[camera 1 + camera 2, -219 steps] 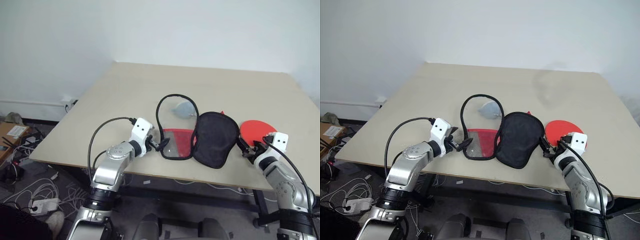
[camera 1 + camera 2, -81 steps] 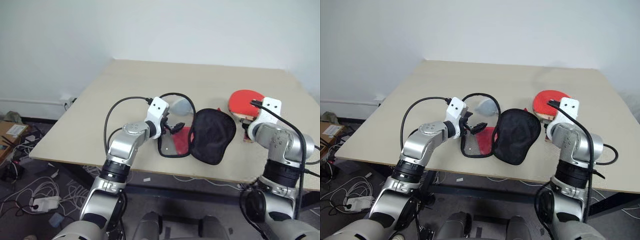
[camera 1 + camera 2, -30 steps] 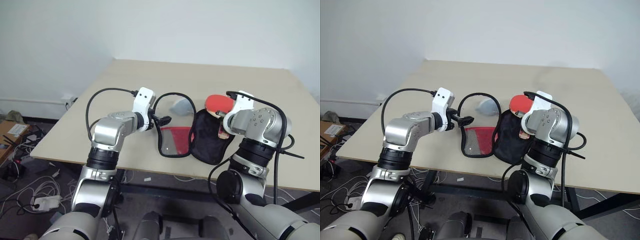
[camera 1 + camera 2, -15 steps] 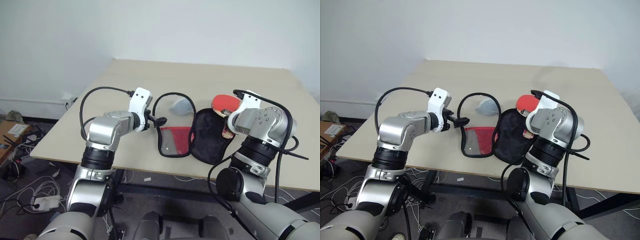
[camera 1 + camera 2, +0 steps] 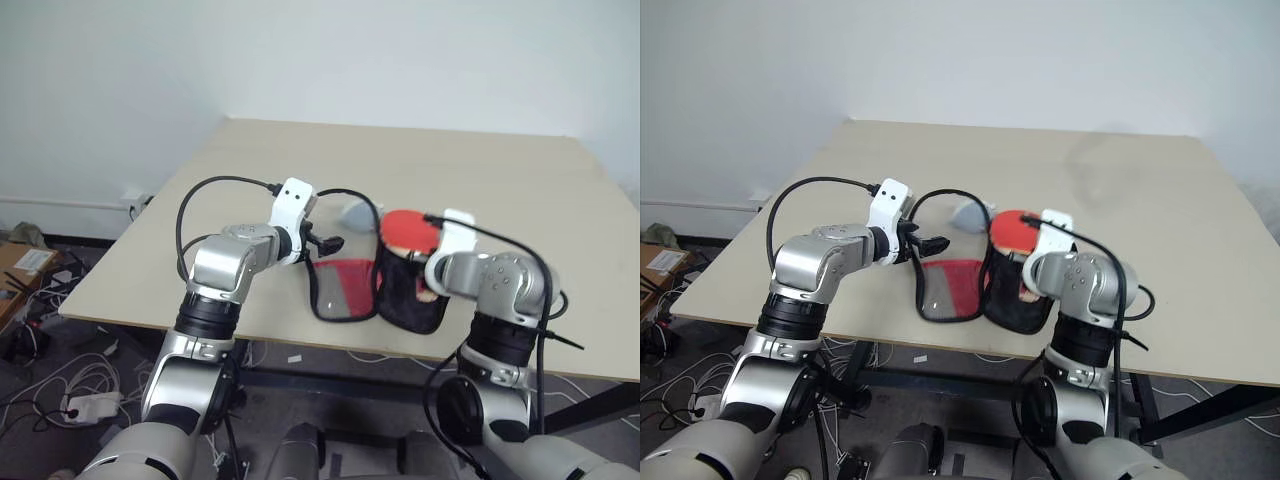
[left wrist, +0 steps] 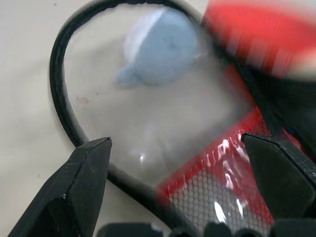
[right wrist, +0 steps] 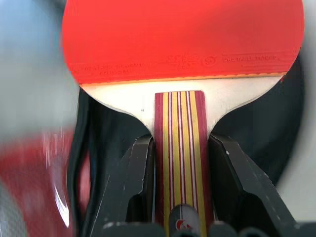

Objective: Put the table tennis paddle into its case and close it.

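red rubber table tennis paddle (image 7: 182, 39), striped wood handle clamped in right gripper (image 7: 180, 163) jaws; left gripper (image 6: 180, 173) jaws apart.

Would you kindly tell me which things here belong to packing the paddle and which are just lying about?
Part of the job:
- table tennis paddle, held by its handle in the right gripper
- case, lying open on the table
- left gripper, open over the case

Just lying about:
- small grey-blue ball-like thing
- cables on the floor
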You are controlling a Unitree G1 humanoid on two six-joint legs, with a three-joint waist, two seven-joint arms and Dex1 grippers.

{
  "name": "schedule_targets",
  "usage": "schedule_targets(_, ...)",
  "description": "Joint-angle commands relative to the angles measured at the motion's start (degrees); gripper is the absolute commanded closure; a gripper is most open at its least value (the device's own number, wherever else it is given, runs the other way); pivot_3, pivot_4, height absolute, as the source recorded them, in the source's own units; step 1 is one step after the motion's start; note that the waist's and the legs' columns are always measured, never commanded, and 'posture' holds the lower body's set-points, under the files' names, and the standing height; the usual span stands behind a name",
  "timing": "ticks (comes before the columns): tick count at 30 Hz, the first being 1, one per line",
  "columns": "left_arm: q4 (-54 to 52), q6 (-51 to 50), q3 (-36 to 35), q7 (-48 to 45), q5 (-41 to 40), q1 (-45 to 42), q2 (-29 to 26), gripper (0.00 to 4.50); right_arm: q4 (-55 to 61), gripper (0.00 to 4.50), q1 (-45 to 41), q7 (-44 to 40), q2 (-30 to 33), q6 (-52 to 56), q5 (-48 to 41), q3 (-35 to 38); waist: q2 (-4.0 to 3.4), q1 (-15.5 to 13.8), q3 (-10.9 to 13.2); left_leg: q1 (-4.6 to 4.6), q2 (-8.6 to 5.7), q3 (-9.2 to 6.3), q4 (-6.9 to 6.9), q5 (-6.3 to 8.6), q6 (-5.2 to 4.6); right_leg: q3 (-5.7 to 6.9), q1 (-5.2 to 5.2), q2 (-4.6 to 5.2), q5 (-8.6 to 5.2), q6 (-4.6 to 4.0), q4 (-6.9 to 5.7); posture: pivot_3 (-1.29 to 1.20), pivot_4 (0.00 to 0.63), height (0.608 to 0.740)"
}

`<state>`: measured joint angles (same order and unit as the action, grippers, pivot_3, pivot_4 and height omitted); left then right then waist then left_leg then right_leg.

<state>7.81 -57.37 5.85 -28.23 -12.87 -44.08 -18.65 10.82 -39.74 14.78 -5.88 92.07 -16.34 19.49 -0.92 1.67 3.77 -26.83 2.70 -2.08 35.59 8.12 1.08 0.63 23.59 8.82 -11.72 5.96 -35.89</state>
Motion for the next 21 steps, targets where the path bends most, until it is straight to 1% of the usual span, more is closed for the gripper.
schedule_targets(1, -0.40, 1.84, 0.46, -0.22, 0.38, -2.34, 0.31, 0.00, 3.43, 3.23, 0.64, -0.14, 2.19, 0.43, -8.01, -3.55, 0.01, 0.18, 0.00, 0.00, 0.00, 0.01, 0.02, -0.01, -0.01, 0.00, -0.02, 0.00, 0.00, 0.00, 0.00, 0.00, 0.000, 0.688)
schedule_targets(5, 0.12, 2.21, 0.41, -0.35, 0.51, -2.76, 0.82, 0.00, 3.28, 3.23, 1.95, 5.25, 1.57, 0.43, -12.37, -2.12, 0.03, 0.17, -0.01, 0.10, 0.00, -0.01, 0.02, -0.01, -0.01, 0.00, -0.08, 0.00, 0.01, -0.01, -0.03, 0.00, 0.000, 0.688)
schedule_targets(10, 0.42, 2.56, 0.61, -0.23, 0.74, -2.72, 1.33, 0.00, 3.17, 3.23, 1.58, 11.75, 1.25, 0.43, -18.47, 0.05, 0.03, 0.16, -0.01, 0.09, 0.00, -0.01, 0.02, -0.01, -0.01, 0.00, -0.07, 0.00, 0.04, -0.06, -0.02, 0.00, 0.000, 0.688)
schedule_targets(15, 0.50, 2.95, 1.05, -0.30, 0.97, -2.55, 1.80, 0.00, 2.88, 3.23, 1.26, 18.39, 4.44, 0.43, -27.68, 1.80, 0.03, 0.07, -0.01, 0.08, 0.00, -0.01, 0.02, -0.01, -0.02, 0.00, -0.09, 0.00, 0.04, -0.07, 0.03, 0.00, 0.000, 0.688)
schedule_targets(21, 0.96, 3.12, 1.22, -0.35, 1.01, -2.83, 2.19, 0.00, 1.61, 3.23, 1.57, 27.01, 11.43, 0.43, -43.24, 1.92, 0.03, -0.07, 0.00, 0.07, 0.00, -0.01, 0.02, -0.05, -0.08, 0.00, -0.11, 0.00, 0.04, -0.07, 0.07, 0.00, 0.000, 0.688)
